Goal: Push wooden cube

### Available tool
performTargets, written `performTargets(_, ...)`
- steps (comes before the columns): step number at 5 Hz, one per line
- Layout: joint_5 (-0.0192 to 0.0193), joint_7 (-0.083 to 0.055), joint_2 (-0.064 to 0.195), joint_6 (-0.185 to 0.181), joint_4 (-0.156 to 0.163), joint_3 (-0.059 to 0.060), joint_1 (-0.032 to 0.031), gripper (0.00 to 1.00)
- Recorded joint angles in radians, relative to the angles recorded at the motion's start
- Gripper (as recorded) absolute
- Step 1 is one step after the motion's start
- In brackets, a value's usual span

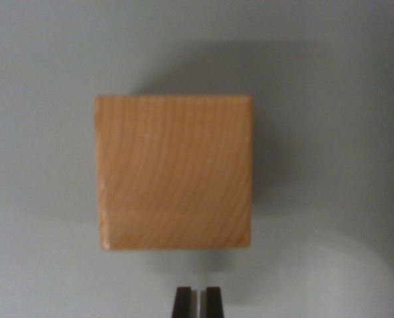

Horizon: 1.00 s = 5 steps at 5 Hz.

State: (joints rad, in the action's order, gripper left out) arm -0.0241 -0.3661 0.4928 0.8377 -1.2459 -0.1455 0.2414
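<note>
Pale wood, close-grained, with curved growth lines across the top face: wooden cube (175, 171) sat square in the middle of the wrist view, flat on the grey bench (38, 59). Lay just beyond the hand (197, 301), with a narrow strip of bare bench showing between its near edge and the dark fingertips (182, 301) at the bottom of the view. Hand drawn narrow, only a thin slit left between the two tips, gripping nothing.

Judged solid and stiff, unlikely to dent or chip under a nudge. Probably light enough to slide readily, though the smooth bench may have offered little friction, so a quick shove could have sent it skidding further than wanted. No grasp called for; best met at the middle of the near face, low down, with the closed tips as one blunt pusher. Off-centre contact would likely have spun it rather than moved it straight. Too high a contact might have tipped it.
</note>
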Motion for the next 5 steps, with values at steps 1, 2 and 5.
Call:
performTargets(1,0.0000,0.000,0.000,0.000,0.000,0.000,0.0000,1.00)
performTargets(2,-0.0015,0.004,0.023,0.016,-0.039,0.002,-0.0009,1.00)
performTargets(5,-0.0030,0.008,0.048,0.033,-0.081,0.005,-0.0018,1.00)
